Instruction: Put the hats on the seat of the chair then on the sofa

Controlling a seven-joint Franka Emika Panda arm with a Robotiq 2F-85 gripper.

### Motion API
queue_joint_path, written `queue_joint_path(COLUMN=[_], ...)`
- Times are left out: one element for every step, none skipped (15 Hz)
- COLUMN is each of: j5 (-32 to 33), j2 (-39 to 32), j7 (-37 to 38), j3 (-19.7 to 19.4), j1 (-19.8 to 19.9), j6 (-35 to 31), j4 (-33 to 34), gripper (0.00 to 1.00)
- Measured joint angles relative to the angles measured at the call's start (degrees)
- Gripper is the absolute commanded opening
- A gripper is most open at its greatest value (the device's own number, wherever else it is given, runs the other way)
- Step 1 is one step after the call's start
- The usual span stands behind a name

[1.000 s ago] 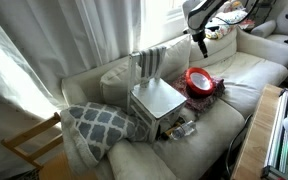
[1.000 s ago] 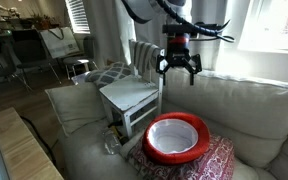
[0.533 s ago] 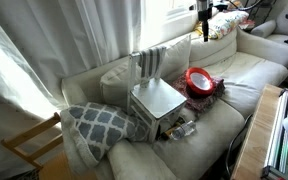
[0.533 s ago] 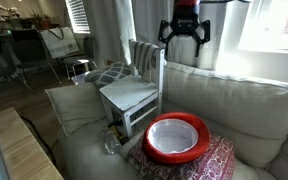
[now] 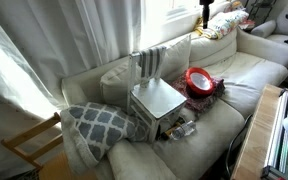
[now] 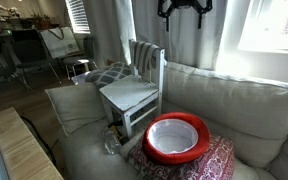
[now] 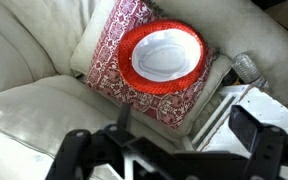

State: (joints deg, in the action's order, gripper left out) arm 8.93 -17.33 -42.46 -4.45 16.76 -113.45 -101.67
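A bright red hat (image 5: 199, 82) (image 6: 176, 138) (image 7: 162, 55), red round a white middle, lies on a pink-red patterned cloth (image 7: 112, 50) on the cream sofa (image 5: 254, 70) (image 6: 244, 110). The small pale chair (image 5: 156, 96) (image 6: 132, 95) stands on the sofa cushions beside it, its seat bare. My gripper (image 5: 204, 16) (image 6: 185, 9) (image 7: 164, 150) hangs high above the hat, near the top edge of both exterior views. It is open and holds nothing. In the wrist view its dark fingers (image 7: 259, 135) frame the bottom, with the hat far below.
A grey-and-white lattice pillow (image 5: 99, 122) lies at the sofa's end, next to a bare-wood chair frame (image 5: 29, 145). Small clutter (image 5: 181, 128) sits under the pale chair. Curtains (image 5: 74, 40) hang behind the sofa. A wooden surface (image 6: 24, 150) borders the sofa's front.
The open gripper has risen straight up, from just above the hat to the top edge of both exterior views. The hat and chair have not moved.
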Motion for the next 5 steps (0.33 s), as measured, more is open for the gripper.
queue_joint_path(j5=[0.00,0.00,0.00,0.00,0.00], j2=[-0.13,-0.33,-0.46,-0.49,-0.49], j7=[0.00,0.00,0.00,0.00,0.00], j3=[-0.04,-0.10,-0.13,-0.15,-0.16], j1=[-0.03,-0.03,-0.03,-0.03,-0.03], j6=[0.00,0.00,0.00,0.00,0.00], j4=[0.00,0.00,0.00,0.00,0.00], gripper=[1.00,1.00,1.00,1.00,1.00])
